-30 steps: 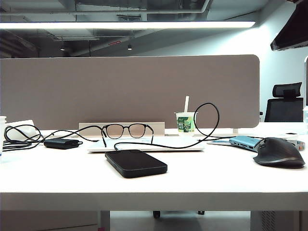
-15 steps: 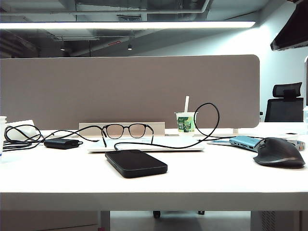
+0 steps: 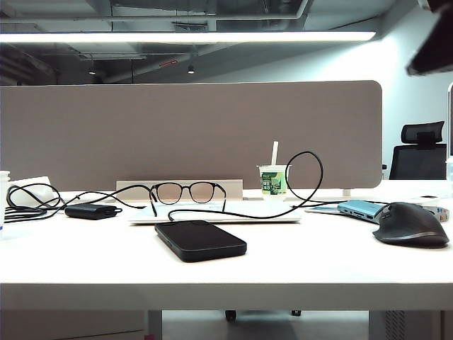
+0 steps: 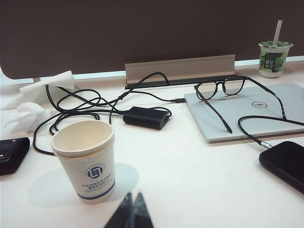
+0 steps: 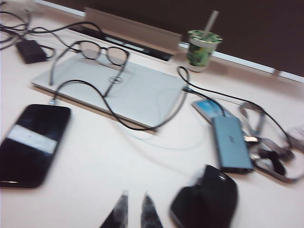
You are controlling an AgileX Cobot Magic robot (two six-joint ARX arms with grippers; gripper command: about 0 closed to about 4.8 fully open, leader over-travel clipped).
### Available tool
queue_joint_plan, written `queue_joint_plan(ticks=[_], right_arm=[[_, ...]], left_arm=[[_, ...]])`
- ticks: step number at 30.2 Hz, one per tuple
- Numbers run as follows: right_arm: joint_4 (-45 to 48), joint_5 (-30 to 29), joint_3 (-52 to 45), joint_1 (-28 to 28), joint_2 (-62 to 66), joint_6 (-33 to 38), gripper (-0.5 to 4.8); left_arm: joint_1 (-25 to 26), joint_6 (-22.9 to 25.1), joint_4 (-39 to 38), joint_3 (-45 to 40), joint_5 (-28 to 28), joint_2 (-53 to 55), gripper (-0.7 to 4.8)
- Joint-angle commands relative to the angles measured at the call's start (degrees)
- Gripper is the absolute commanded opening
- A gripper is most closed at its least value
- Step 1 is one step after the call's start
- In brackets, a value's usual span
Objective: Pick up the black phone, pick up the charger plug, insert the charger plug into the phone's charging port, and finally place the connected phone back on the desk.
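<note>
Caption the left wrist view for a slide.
Shut left gripper hovers by a paper cup; black phone lies untouched beside the laptop.

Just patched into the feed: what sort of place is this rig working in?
Most likely an open-plan office desk: a grey partition panel backs the white desk, with a closed laptop, mouse and office chair behind.

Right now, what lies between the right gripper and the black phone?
In the right wrist view, only bare desk lies between the right gripper and the black phone.
</note>
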Motion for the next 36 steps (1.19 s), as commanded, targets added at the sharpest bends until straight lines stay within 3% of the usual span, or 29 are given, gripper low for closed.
queue_joint_plan(ticks=[1,6,13,21,36], right_arm=[[2.6,1.1,-3.7,-2.3,-3.9,0.2,0.45],[2.4,-2.9,-9.5,-7.9,-12.6,0.2,0.45],[2.4,-3.2,-16.6,-17.1,-24.7,0.3,0.45],[2.1,-3.5,-20.6,-23.3,-31.9,3.7,0.45],[0.3,-4.0,-20.6,-26.2,-31.9,4.9,0.45]], left_arm=[[0.0,-0.3,0.7,0.0,0.2,0.0,-0.03],[0.0,-0.3,0.7,0.0,0.2,0.0,-0.03],[0.0,-0.3,0.7,0.0,0.2,0.0,-0.03],[0.0,-0.3,0.6,0.0,0.2,0.0,-0.03],[0.0,-0.3,0.6,0.0,0.2,0.0,-0.03]])
